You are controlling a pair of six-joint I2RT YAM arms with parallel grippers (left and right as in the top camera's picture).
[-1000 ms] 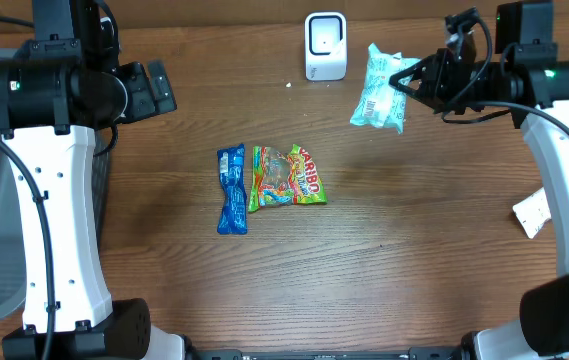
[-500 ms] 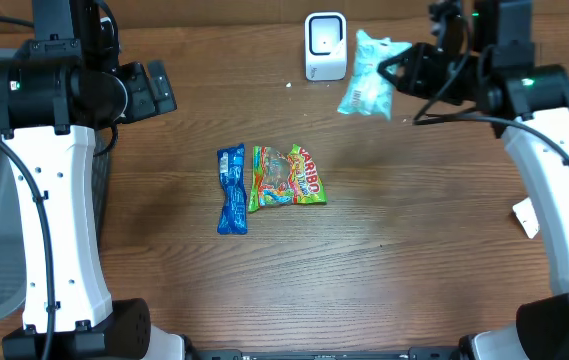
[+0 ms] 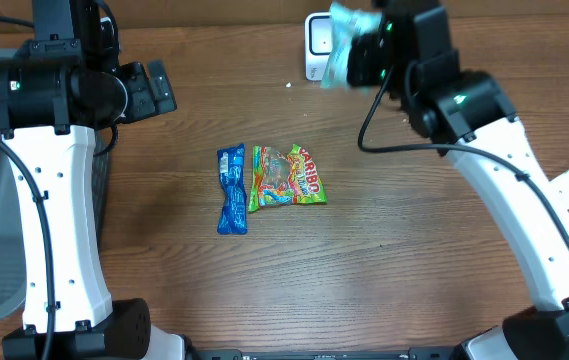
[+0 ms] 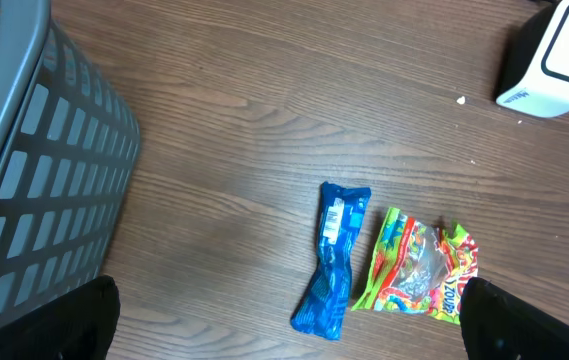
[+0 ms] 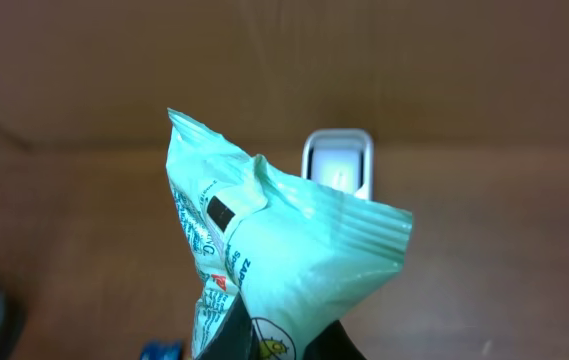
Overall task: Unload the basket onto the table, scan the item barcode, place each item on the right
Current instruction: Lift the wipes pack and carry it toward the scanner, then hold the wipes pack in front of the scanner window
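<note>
While the right end effector [image 5: 282, 345] is clamped shut on its lower end, the mint-green crinkled plastic packet [image 5: 284, 260] hangs in the air over the far edge of the brown wooden desk [image 3: 414, 250]. In the right wrist view it stands roughly upright, its sealed crimp uppermost and a small black mark on its printed left face. Just behind it in that view is the white box-shaped barcode scanner [image 5: 339, 165], facing the packet. From overhead the packet is blurred and overlaps the scanner's right side.

Near the middle of the desk lie a blue plastic snack wrapper [image 3: 231, 188] and a green and red Haribo sweet bag [image 3: 286, 177]. They lie side by side, the wrapper nearer the left edge, and their long sides almost touch.

The left end effector [image 3: 149, 88] hovers near the far left corner, jaws spread wide and holding nothing. A grey slatted plastic basket [image 4: 44, 150] stands on the desk's left side.
</note>
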